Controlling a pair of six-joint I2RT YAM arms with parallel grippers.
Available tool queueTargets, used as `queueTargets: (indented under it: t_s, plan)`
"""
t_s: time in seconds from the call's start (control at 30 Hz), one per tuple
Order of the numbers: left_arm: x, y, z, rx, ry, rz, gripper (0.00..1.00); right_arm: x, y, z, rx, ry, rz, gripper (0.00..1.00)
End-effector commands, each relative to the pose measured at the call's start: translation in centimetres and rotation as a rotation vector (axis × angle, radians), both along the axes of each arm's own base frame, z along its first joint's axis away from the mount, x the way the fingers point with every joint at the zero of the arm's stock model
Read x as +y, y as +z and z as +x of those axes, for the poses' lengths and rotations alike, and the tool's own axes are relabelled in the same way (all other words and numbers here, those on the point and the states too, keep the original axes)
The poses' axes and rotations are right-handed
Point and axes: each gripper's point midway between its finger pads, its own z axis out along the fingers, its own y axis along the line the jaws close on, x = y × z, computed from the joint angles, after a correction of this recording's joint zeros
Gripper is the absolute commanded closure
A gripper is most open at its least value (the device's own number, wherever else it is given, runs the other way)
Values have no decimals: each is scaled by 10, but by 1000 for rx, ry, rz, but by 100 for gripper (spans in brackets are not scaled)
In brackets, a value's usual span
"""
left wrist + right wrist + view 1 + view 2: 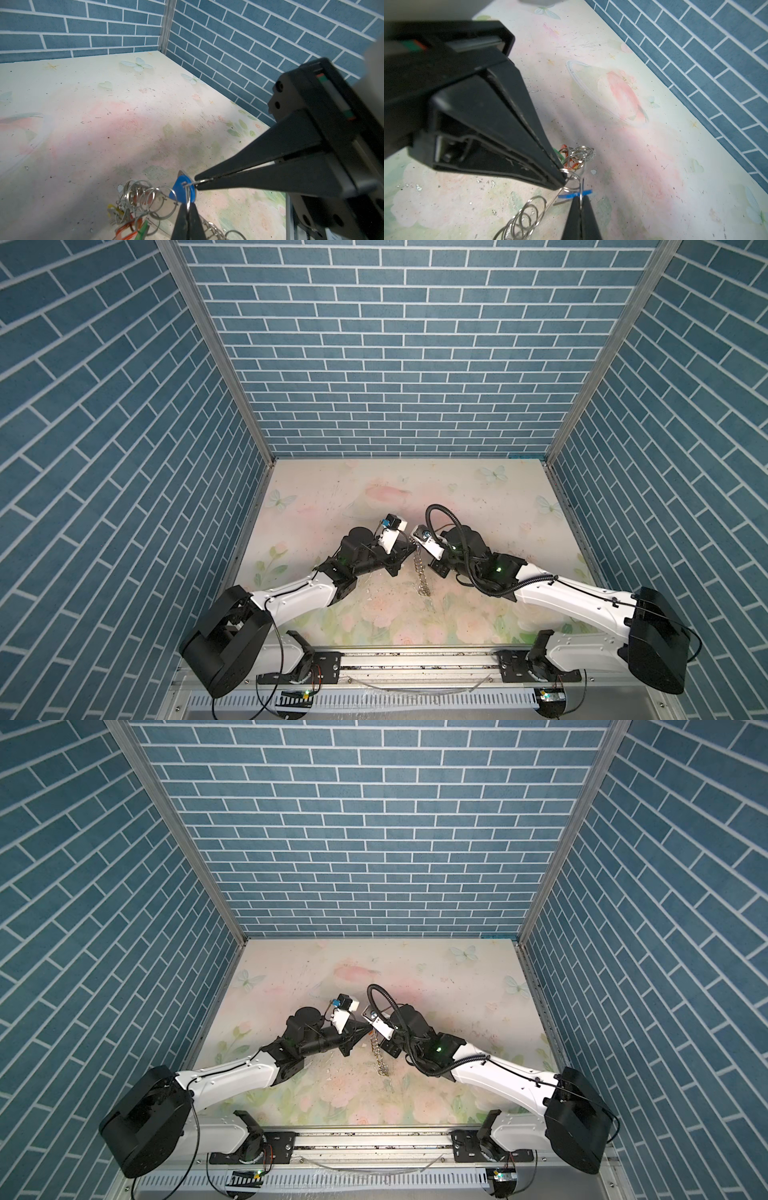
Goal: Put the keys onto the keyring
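In both top views my two grippers meet tip to tip above the middle of the mat, and the keyring [421,578] [380,1058] hangs from them as a chain of silver split rings down to the mat. My left gripper [188,205] [564,179] is shut on one split ring of the keyring [152,196]. My right gripper [580,200] [196,181] is shut on the thin ring threaded through the hole of the blue key [180,188] [588,191]. More keys, with yellow [113,208], orange [124,229] and green [143,228] tags, hang bunched among the rings near the gripper tips.
The floral mat [374,497] is walled in by blue brick panels at the back [395,364] and both sides. A metal rail [415,659] with the arm bases runs along the front edge. Small specks and flakes dot the mat near the chain.
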Motion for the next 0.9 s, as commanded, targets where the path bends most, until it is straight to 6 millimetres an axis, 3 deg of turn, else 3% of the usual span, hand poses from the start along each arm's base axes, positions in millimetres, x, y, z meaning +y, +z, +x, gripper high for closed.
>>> queueTargets:
  t_s: [0.0, 0.87]
  plan:
    - [-3, 14, 2, -32, -2, -35, 100, -6, -12, -1, -6, -7, -42, 100]
    - [-1, 13, 6, -17, 11, -60, 100, -3, -13, -9, 12, 42, -20, 100]
